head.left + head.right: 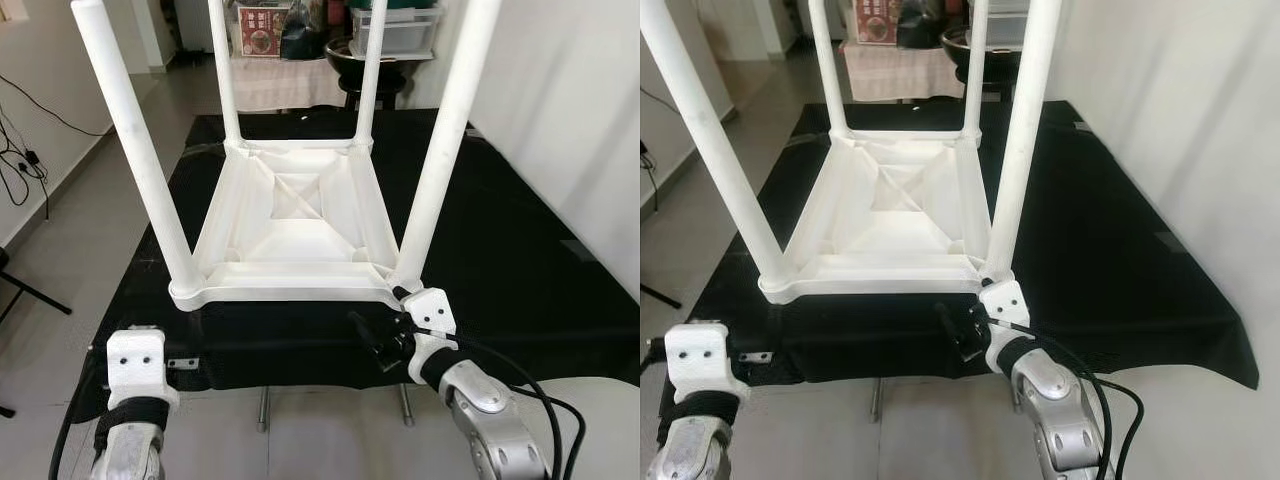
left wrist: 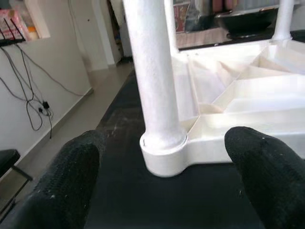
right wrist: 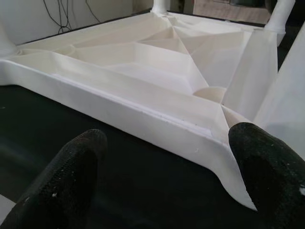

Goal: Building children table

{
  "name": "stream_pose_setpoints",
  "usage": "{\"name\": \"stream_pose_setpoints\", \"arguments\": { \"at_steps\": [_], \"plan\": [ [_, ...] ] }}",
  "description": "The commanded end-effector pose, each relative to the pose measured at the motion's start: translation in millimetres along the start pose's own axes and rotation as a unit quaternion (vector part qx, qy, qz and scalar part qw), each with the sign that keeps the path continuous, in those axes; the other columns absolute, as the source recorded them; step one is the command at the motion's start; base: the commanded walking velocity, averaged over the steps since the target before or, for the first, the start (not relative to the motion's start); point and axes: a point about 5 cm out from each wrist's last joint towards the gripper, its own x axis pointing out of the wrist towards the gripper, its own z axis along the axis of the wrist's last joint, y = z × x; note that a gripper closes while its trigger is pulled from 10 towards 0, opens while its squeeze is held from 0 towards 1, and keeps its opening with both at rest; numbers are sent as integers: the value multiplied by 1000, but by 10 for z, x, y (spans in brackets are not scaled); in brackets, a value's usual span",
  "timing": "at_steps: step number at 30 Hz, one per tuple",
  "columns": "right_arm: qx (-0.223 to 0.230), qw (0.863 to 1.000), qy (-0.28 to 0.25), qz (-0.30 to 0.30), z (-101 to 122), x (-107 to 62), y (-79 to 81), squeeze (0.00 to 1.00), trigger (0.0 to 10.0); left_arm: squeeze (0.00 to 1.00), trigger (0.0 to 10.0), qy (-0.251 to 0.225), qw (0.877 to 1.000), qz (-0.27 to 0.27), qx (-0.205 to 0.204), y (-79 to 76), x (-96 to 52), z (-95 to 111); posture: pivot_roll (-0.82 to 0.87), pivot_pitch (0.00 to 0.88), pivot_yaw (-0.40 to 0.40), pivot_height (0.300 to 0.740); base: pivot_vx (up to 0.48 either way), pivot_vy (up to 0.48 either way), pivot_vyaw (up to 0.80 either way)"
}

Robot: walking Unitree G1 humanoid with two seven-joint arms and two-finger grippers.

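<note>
Upturned white children's table (image 1: 290,225) on black-covered surface (image 1: 520,260), white wall (image 1: 570,90) alongside; left pincer (image 2: 162,191) and right pincer (image 3: 162,181) both apart, facing its near corners.

Head stereo pair looking forward and down over the black surface (image 1: 520,260) near edge, sharing the upturned white table (image 1: 290,225), each wrist camera close, low, facing its nearest corner

A lived-in home room: tiled floor (image 1: 90,210), white walls (image 1: 560,90), loose cables (image 1: 25,150) along the skirting, and beyond the black-covered table (image 1: 520,270) a cluttered sideboard with a storage box (image 1: 395,30) and packets (image 1: 262,30).
</note>
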Motion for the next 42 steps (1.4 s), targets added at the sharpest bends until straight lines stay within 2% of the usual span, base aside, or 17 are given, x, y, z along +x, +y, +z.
{"name": "stream_pose_setpoints", "arguments": {
  "at_steps": [1,6,9,12,16,17,19,20,21,22,23,24,27,42],
  "plan": [
    [2,1000,-27,12,117,60,26,0,10000,0,10000,8,1000,-8,17,9,37,-17,-18,17,-9,740,0,0,0],
    [7,998,-65,26,338,181,34,0,10000,0,10000,-5,1000,-15,6,-12,128,44,-20,9,-9,740,0,0,0],
    [2,997,-67,32,353,200,48,0,10000,0,10000,-7,1000,-16,4,-22,146,51,-18,4,-12,740,0,0,0],
    [-8,998,-35,47,180,162,141,0,10000,0,10000,16,1000,-26,-4,-88,80,-31,-18,7,-9,740,0,0,0],
    [-9,999,-21,46,104,116,152,0,10000,0,10000,32,999,-30,-4,-98,-19,-84,-23,11,-6,740,0,0,0],
    [-8,999,-14,37,76,89,111,0,10000,0,10000,43,999,-28,-4,-74,-94,-117,-27,16,-3,740,0,0,0],
    [-8,999,-14,37,76,89,111,0,10000,0,10000,43,999,-28,-4,-74,-94,-117,-27,16,-3,740,0,0,0],
    [-2,1000,-2,25,19,45,65,0,10000,0,10000,56,998,-23,-6,-47,-183,-160,-25,24,-5,740,0,0,0],
    [-2,1000,-2,25,19,45,65,0,10000,0,10000,56,998,-23,-6,-47,-183,-160,-25,24,-5,740,0,0,0],
    [21,1000,14,-2,-64,-3,-13,0,10000,0,10000,71,997,-9,-10,-10,-269,-206,-28,29,0,740,0,0,0],
    [21,1000,14,-2,-64,-3,-13,0,10000,0,10000,71,997,-9,-10,-10,-269,-206,-28,29,0,740,0,0,0],
    [46,998,29,-30,-137,-38,-85,0,10000,0,10000,79,997,8,-18,20,-311,-236,-30,33,0,740,0,0,0],
    [69,995,43,-55,-199,-62,-146,0,10000,0,10000,82,996,24,-27,41,-314,-257,-37,36,-1,740,0,0,0],
    [68,994,57,-66,-224,-72,-156,0,10000,0,10000,83,996,17,-38,43,-319,-249,-55,50,14,740,0,0,0]
  ]
}}
